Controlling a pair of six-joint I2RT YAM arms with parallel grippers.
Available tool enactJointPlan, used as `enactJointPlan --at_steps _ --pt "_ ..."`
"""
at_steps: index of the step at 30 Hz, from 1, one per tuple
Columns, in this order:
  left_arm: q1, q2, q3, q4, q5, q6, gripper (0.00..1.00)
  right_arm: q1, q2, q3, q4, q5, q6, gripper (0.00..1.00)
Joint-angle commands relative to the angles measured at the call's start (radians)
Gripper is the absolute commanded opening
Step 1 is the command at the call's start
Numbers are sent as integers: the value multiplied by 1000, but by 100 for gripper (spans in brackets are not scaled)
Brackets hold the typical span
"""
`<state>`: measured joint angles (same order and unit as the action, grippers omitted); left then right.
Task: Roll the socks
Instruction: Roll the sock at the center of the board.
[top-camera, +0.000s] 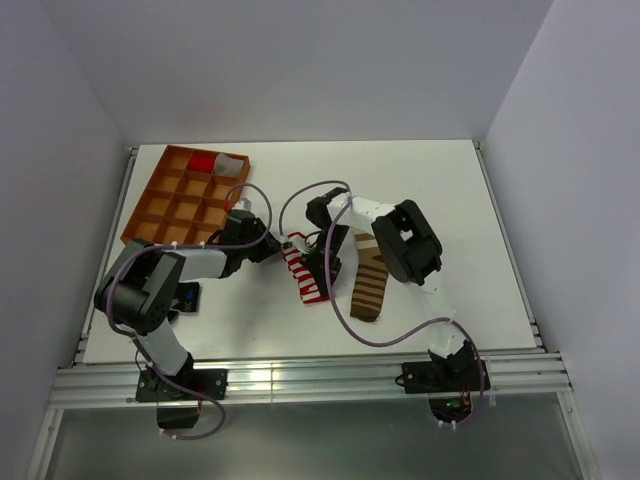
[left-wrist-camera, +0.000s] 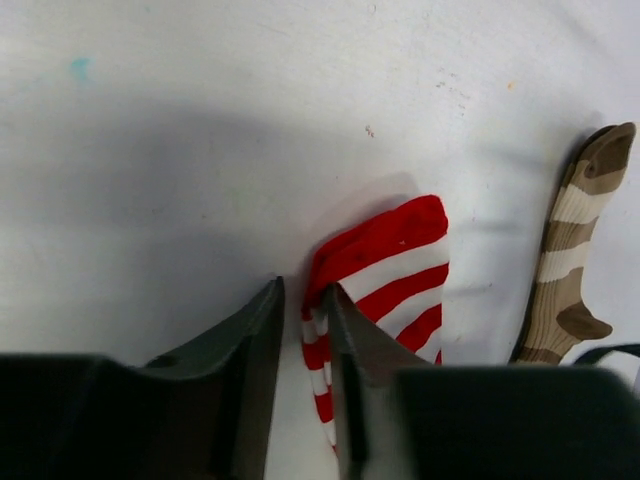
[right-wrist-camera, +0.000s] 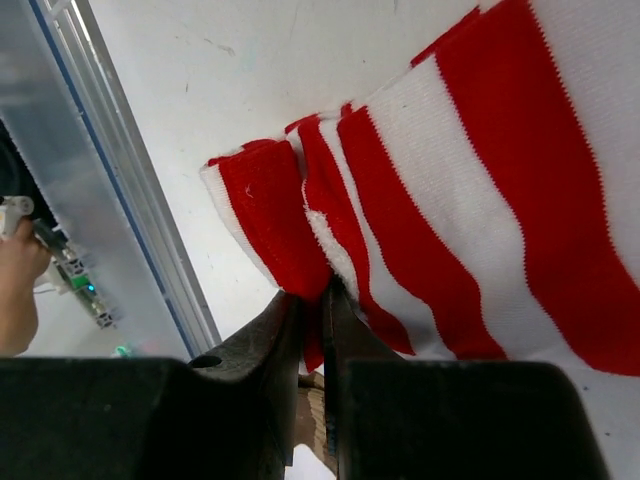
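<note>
Socks flat near the middle of the white counter (top-camera: 450, 200): red-and-white sock (top-camera: 303, 285) to the left, brown-and-tan sock (top-camera: 368, 290) near it on the right. Probably light, soft and limp, quick to unfold; best pinched at a folded end or cuff. Right end effector (right-wrist-camera: 312, 305) pressed together on a fold of the red-and-white sock. Left end effector (left-wrist-camera: 303, 305) parted a little, that sock's edge in the gap, not visibly squeezed. Compartment tray (top-camera: 150, 215) at far left, well apart. Bare room toward the right and far edges. Rail (top-camera: 300, 375) along the near edge.

l sock (top-camera: 308, 275) beside r sock (top-camera: 369, 285), apart, mid table (top-camera: 480, 220); tray (top-camera: 143, 200) behind at l.
</note>
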<state>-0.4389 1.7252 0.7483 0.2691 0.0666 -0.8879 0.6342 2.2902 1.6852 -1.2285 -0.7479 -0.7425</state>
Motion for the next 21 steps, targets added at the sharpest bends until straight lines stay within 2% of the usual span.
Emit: enactJointPlan --at_steps 1,4,8,10,11,13,15,18,21 --pt "5 -47 -88 -50 -62 -2 34 2 52 16 -2 96 -15 4" --pt "5 -120 -165 -1 -62 -17 40 2 66 33 -26 91 -29 4" --pt "0 -246 -302 91 -62 -39 41 2 83 59 -65 73 -50 4" --pt "-26 -344 -386 165 -62 -14 42 2 87 70 -71 68 -55 4" --pt "-47 -377 -409 185 -108 -2 43 1 97 80 -84 62 -55 4" --pt "-121 -453 -452 231 -120 58 44 1 106 91 -95 56 -58 4" --pt "-191 -489 -467 251 -132 111 45 1 115 103 -111 50 -58 4" --pt "-244 -521 -481 314 -78 176 49 -2 118 106 -112 35 -52 4" --pt "-294 -509 -443 311 -76 239 49 -4 121 100 -118 25 -51 4"
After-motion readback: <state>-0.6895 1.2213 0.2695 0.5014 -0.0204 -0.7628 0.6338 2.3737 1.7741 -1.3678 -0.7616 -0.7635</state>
